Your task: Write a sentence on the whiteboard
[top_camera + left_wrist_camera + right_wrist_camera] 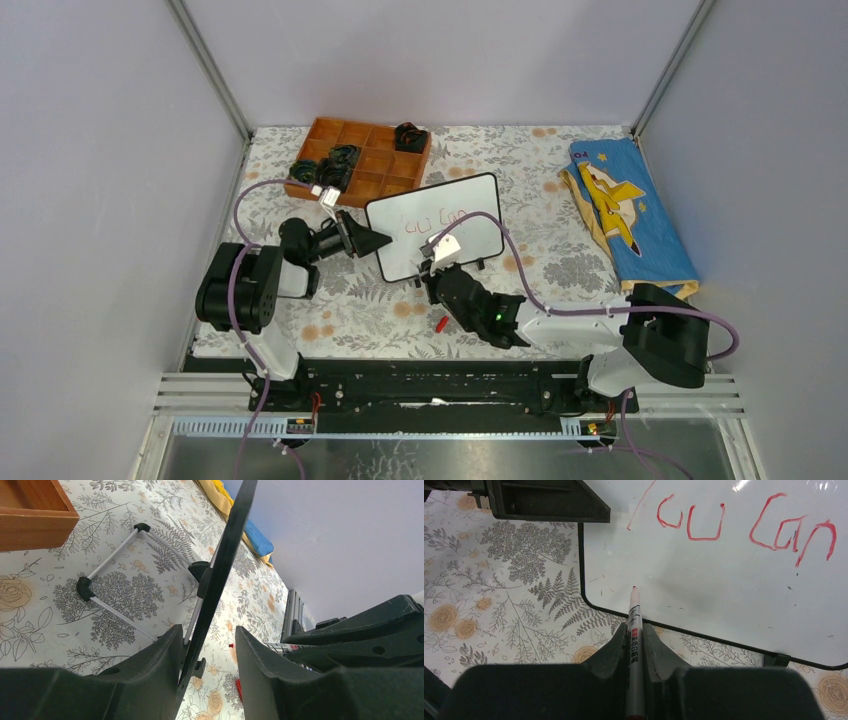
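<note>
At whiteboard, marker in right tool

Plain pale grey walls close the place in on three sides: one at the left, one at the back and one at the right. A slim aluminium post stands in each far corner, left and right. The table wears a white cover printed with grey ferns and small orange roses. A ribbed metal rail runs along its near edge. The light is soft and even, with only faint shadows.
</note>
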### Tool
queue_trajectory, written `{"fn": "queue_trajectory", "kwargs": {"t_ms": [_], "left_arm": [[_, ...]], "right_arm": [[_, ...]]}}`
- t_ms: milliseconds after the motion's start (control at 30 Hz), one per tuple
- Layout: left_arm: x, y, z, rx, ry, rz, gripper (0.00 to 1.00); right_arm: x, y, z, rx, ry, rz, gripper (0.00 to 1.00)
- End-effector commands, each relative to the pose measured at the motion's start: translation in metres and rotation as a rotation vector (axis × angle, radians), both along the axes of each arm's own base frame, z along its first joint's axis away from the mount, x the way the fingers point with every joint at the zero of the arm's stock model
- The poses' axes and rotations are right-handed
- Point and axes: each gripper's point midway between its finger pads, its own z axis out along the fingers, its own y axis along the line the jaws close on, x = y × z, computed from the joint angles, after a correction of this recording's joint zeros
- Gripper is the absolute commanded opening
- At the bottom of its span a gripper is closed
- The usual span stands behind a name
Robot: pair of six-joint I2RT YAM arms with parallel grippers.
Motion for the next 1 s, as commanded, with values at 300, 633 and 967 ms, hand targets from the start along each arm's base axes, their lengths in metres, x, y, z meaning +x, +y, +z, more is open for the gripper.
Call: {"fn": "queue_trajectory", "kwargs": {"t_ms": [300, 633, 967], "left_arm": [[0.006, -0.002, 0.015, 0.009, -0.079, 0.004, 0.50], [0.006, -0.002, 0.016, 0.008, -0.081, 0.001, 0.50], [0.006, -0.003, 0.015, 0.010, -0.074, 0.001, 0.50]], "right_arm": [[0.022, 0.019, 0.036, 0.073, -0.082, -0.087, 0.00], [0.031, 0.022, 0.026, 0.032, -0.074, -0.122, 0.00], [0.036, 0.022, 0.011, 0.004, -0.044, -0.128, 0.00]]}}
